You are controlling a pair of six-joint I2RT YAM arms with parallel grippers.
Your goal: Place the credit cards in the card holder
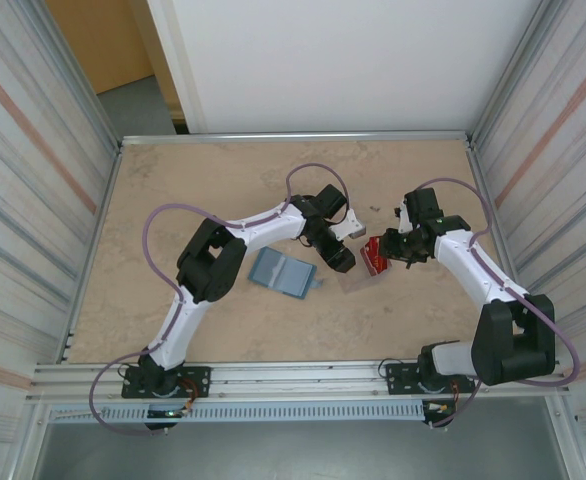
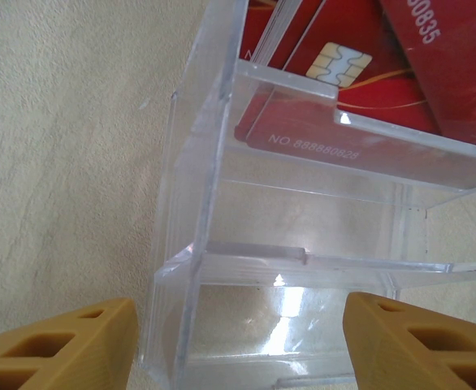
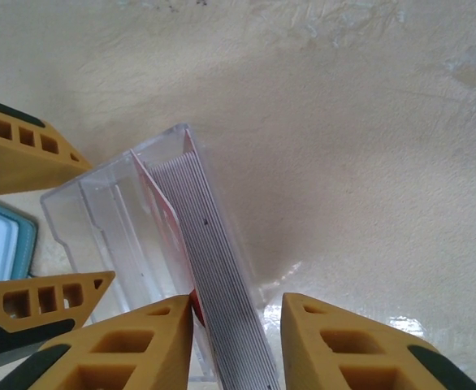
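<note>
**Overhead view:** the flat teal wallet (image 1: 281, 272) lay on the mottled beige table (image 1: 193, 180), just beside the left gripper (image 1: 341, 262).

**Left wrist view:** glossy red cards (image 2: 344, 89), one with a gold chip, sat in a clear rigid case (image 2: 303, 211) clamped between widely spread fingers.

**Right wrist view:** the right gripper (image 3: 238, 307) narrowly bracketed the cards' striped edges; whether it held them firmly could not be told.

Bright even light, soft shadows, glare on clear case (image 2: 303, 317)
</note>
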